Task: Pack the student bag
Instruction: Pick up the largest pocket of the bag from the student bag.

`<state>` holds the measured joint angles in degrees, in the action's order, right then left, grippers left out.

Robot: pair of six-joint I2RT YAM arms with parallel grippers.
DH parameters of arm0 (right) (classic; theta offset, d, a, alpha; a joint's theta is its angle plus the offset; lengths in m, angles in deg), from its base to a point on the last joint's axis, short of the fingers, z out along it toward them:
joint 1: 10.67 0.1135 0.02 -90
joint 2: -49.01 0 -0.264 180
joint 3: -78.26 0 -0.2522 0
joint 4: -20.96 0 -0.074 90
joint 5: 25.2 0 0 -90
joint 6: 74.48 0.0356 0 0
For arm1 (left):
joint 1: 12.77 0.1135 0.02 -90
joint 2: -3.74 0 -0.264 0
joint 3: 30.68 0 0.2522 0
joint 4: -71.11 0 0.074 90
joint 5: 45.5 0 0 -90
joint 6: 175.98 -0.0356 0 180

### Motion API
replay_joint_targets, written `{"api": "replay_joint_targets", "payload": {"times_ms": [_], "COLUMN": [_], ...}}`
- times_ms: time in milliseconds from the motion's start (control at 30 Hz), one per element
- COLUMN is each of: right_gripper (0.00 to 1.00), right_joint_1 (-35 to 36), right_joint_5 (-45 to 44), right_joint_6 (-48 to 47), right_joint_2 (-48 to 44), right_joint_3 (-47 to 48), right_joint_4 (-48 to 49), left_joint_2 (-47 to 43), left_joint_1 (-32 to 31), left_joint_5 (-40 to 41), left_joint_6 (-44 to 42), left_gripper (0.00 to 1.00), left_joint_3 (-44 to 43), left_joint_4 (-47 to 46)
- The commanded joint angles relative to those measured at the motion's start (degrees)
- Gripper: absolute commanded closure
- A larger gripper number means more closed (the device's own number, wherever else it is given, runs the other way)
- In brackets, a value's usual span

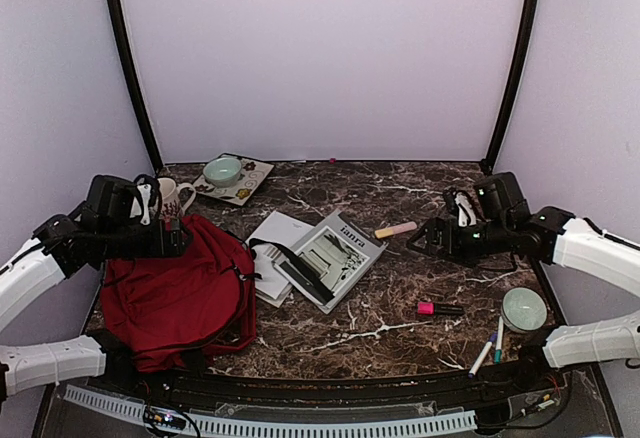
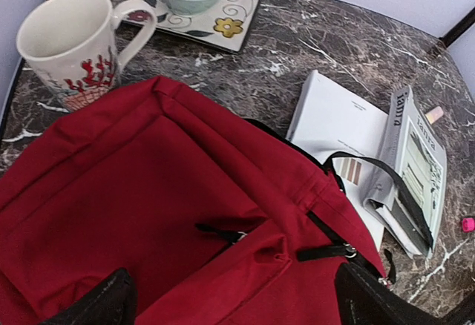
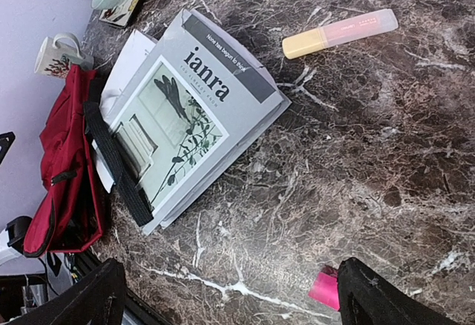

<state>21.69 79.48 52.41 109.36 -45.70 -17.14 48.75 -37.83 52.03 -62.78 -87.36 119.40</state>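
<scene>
The dark-red student bag [image 1: 175, 293] lies flat at the left of the table, and it fills the left wrist view [image 2: 163, 214]. Its zippers look shut, with a black pull [image 2: 223, 232] on top. Its black strap [image 1: 295, 268] lies across a grey "ianra" magazine [image 1: 335, 255] and a white booklet [image 1: 275, 238]. My left gripper [image 1: 180, 238] hovers over the bag's far edge, open and empty [image 2: 237, 303]. My right gripper [image 1: 420, 238] is open and empty above bare marble [image 3: 230, 299], right of the magazine [image 3: 193, 110].
A yellow-pink highlighter [image 1: 396, 229] lies near the right gripper, and a pink highlighter [image 1: 438, 309] lies nearer the front. Two pens [image 1: 490, 348] and a green bowl [image 1: 524, 308] sit front right. A mug [image 1: 172, 196] and a tray [image 1: 250, 183] bearing a bowl [image 1: 222, 170] stand back left.
</scene>
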Motion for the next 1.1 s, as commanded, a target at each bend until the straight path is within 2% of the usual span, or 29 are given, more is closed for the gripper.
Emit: {"api": "replay_joint_targets", "payload": {"times_ms": [0,367,600,700,833,1067], "right_gripper": [0.0,0.0,0.0,0.0,0.0,0.0], "right_joint_1": [0.6,0.5,0.6,0.6,0.5,0.6], "right_joint_5": [-2.6,-4.7,-5.2,-5.6,-6.5,-4.9], "right_joint_6": [0.0,0.9,1.3,1.4,0.9,1.3], "right_joint_2": [-1.7,-4.1,-4.8,-5.2,-5.4,-9.1], "right_joint_3": [-1.0,-5.0,-6.6,-7.0,-6.3,-8.8], "right_joint_4": [0.8,0.9,1.9,2.1,0.4,2.9], "left_joint_2": [3.6,13.8,21.9,25.2,29.1,28.9], "left_joint_1": [-2.7,-20.1,-29.5,-31.5,-33.7,-34.3], "left_joint_5": [-6.2,2.5,5.9,4.1,2.6,3.2], "left_joint_6": [2.5,6.1,10.4,11.0,12.5,13.8], "left_gripper": [0.05,0.06,0.08,0.08,0.1,0.1], "left_joint_3": [-3.5,-15.4,-19.5,-20.6,-24.7,-25.8], "left_joint_4": [1.5,13.5,16.9,16.4,20.8,22.1]}}
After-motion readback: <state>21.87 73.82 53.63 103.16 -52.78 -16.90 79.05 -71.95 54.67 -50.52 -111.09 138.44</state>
